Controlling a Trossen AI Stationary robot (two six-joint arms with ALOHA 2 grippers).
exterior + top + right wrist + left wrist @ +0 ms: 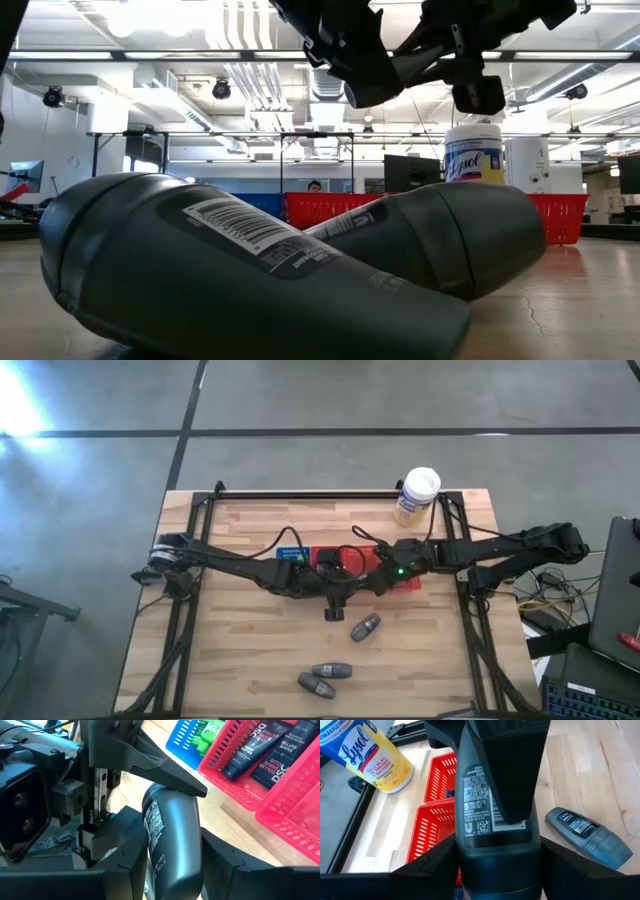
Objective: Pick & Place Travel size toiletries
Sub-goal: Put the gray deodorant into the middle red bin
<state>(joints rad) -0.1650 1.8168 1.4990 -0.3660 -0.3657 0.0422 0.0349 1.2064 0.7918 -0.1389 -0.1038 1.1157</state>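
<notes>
Two hands (165,870) clamp one grey Dove container (497,820) above the table.

a robotics lab or open workshop hall: a wooden table (250,660) in a black metal frame (300,494) stands on polished concrete floor (300,400), and beyond it run exposed ceiling ducts (240,50), strip lights (70,55), monitors (410,172) and a seated person (315,186).

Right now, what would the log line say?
Dove deodorant | held by left gripper and right gripper | near red tray | three deodorants loose on table
</notes>
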